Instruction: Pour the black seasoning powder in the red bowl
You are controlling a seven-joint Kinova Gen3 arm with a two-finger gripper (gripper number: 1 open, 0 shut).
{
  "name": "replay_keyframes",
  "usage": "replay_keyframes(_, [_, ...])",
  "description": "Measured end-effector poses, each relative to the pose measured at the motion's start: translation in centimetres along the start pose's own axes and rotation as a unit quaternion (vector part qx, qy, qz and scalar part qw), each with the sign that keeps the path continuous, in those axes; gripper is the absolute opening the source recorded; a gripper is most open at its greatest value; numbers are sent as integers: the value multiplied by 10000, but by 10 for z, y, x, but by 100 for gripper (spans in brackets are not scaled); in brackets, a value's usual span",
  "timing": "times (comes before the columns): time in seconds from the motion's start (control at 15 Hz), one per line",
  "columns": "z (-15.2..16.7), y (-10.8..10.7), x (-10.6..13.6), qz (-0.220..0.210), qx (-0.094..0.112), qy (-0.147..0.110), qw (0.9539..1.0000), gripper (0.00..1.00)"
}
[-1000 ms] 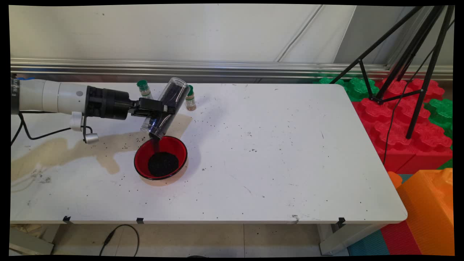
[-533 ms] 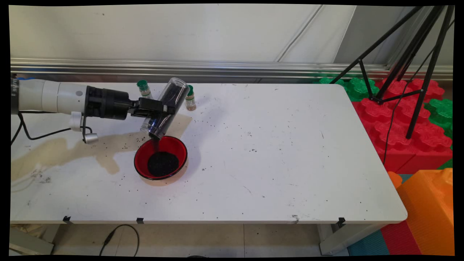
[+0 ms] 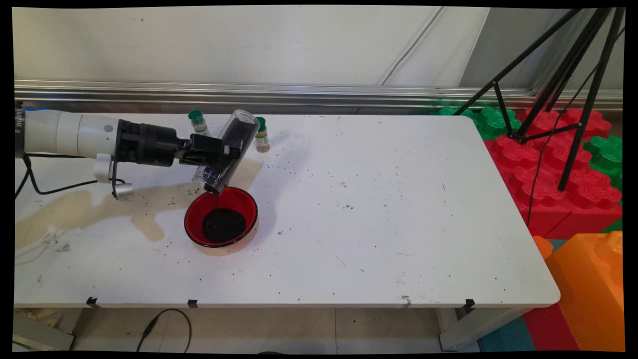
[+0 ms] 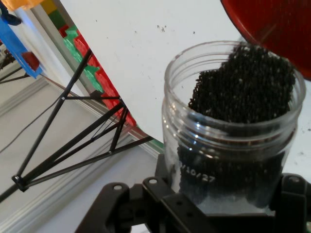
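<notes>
The gripper [image 3: 223, 151] is reaching in level from the left and clamping a clear jar [image 3: 228, 149] around its middle, fingers closed on the jar's sides. The jar is tipping steeply, mouth down and to the left, base up toward the wall. Its mouth is hanging just above the far rim of a red bowl [image 3: 194, 219], not touching it. Dark seeds [image 3: 224, 225] are lying in a round heap in the bottom of the bowl. In the hand view, more seeds [image 4: 243, 82] are piling up against the jar's [image 4: 228, 145] open mouth. Two small green-capped bottles [image 3: 198, 121] are standing upright just behind the jar. The bowl is sitting on the white table [image 3: 379, 209] beside the arm's tan shadow [image 3: 89, 207], with loose seeds scattered about.
</notes>
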Motion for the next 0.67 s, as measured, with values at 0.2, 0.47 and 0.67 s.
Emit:
replay_keyframes(0.2, [-1,0,1,-252,-27,27,9997,0])
replay_keyframes(0.47, [-2,0,1,-743,-72,56,9972,0])
replay_keyframes(0.67, [-3,-1,0,-1162,-97,42,9932,0])
